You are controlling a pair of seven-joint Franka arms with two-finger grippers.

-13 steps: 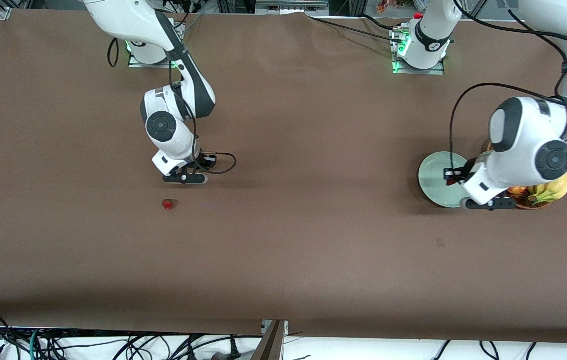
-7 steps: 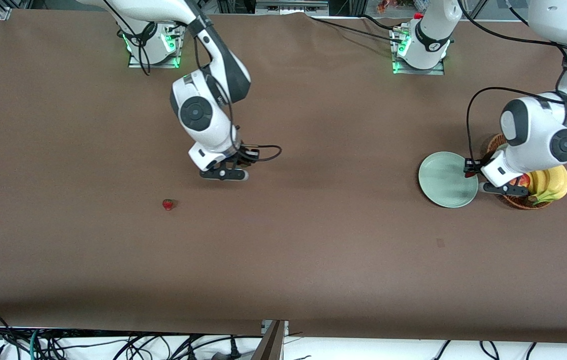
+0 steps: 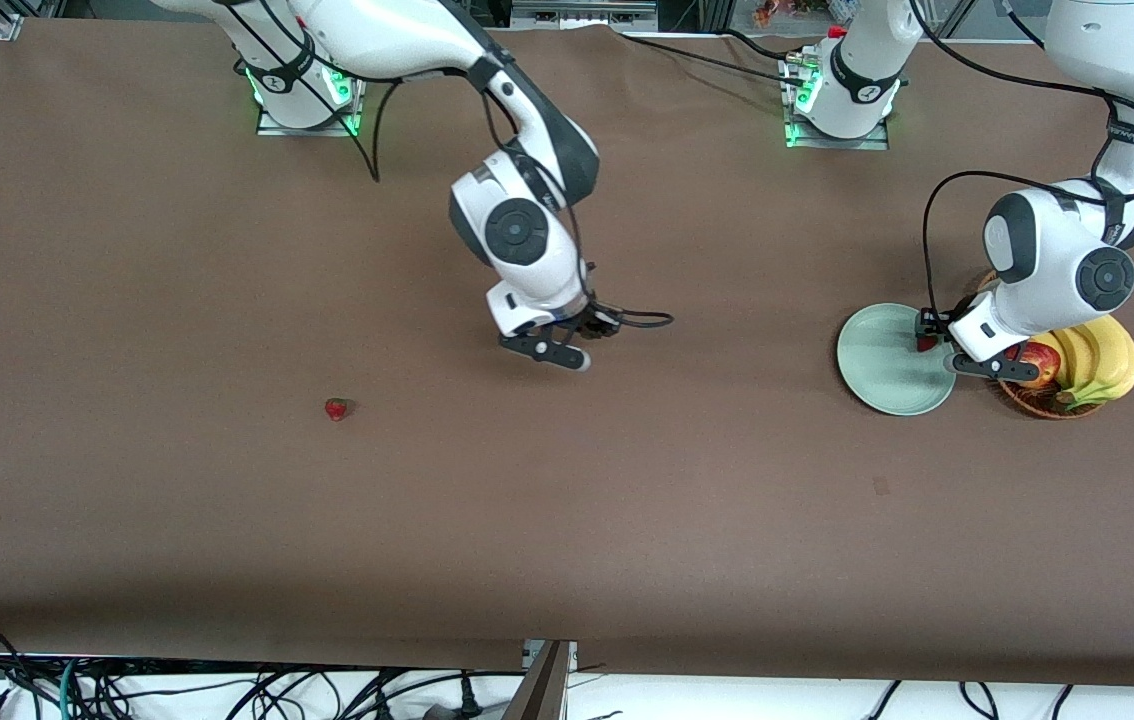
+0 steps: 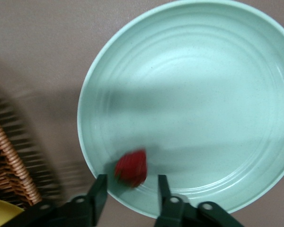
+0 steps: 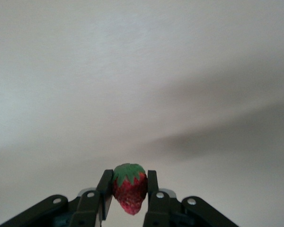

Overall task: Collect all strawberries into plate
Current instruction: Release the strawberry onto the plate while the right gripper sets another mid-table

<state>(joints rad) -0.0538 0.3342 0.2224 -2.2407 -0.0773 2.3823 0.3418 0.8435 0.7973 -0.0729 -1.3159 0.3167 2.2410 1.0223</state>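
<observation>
Left gripper (image 4: 129, 196): was held over the plate's edge nearest the basket, its jaws parted.
Released strawberry (image 4: 131, 168): was seen between and just ahead of the parted fingers (image 4: 98, 191), touched by neither (it showed blurred), over the plate's inner slope.
Plate (image 3: 877, 380): was set on the table toward the left arm's end, just beside the wicker basket (image 3: 1052, 405).
Right gripper (image 5: 129, 198): was held in the air over bare table near the middle, its jaws clamped on a strawberry.
Held strawberry (image 5: 129, 187): was pinched at both flanks by the finger pads, green cap pointing away from the wrist (red tip toward it).
Third strawberry (image 3: 336, 408): was left lying on the table toward the right arm's end, well apart from both grippers.
Basket contents: an apple (image 3: 1037, 362) and bananas (image 3: 1097, 365) were seen inside.
</observation>
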